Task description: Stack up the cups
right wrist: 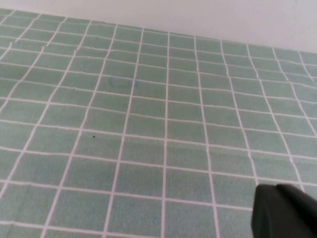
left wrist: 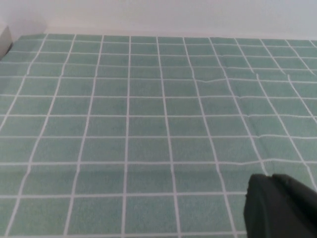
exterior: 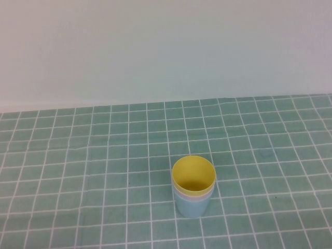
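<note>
While you looked down, the yellow plastic cup (exterior: 193, 173) sat nested in the pale pink cup (exterior: 182, 196) inside the light blue cup (exterior: 191, 207) on the green tiled surface (exterior: 78, 171). Stacking looked finished. Left gripper (left wrist: 282, 206) and right gripper (right wrist: 285, 210) hung away from the stack; both were shut and empty. Next, you only needed parking.
</note>
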Tool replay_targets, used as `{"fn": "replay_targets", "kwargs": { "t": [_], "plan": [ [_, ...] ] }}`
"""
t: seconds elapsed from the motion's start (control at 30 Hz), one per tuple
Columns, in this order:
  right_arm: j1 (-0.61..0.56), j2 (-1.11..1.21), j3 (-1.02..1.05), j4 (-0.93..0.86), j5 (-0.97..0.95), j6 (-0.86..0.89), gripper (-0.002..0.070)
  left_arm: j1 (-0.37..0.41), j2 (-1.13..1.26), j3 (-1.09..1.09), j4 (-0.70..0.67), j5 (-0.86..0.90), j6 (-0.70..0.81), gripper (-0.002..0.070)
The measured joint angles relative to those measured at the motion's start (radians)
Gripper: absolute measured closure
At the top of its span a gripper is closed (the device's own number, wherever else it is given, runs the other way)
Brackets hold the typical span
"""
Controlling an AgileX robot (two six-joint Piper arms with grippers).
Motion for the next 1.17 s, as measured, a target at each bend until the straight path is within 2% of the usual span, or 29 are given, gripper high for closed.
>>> {"fn": "replay_targets", "kwargs": {
  "t": [0.4,0.7,1.17],
  "plan": [
    [0.0,0.0,0.0,0.002,0.002,0.012,0.0678,0.001,0.002,0.0,0.0,0.0,0.0,0.0676],
    [0.0,0.0,0.0,-0.173,-0.003,0.359,0.0678,0.001,0.002,0.0,0.0,0.0,0.0,0.0676],
    [0.004,0.0,0.0,-0.236,-0.004,0.435,0.0678,0.001,0.002,0.0,0.0,0.0,0.0,0.0676]
  ]
}}
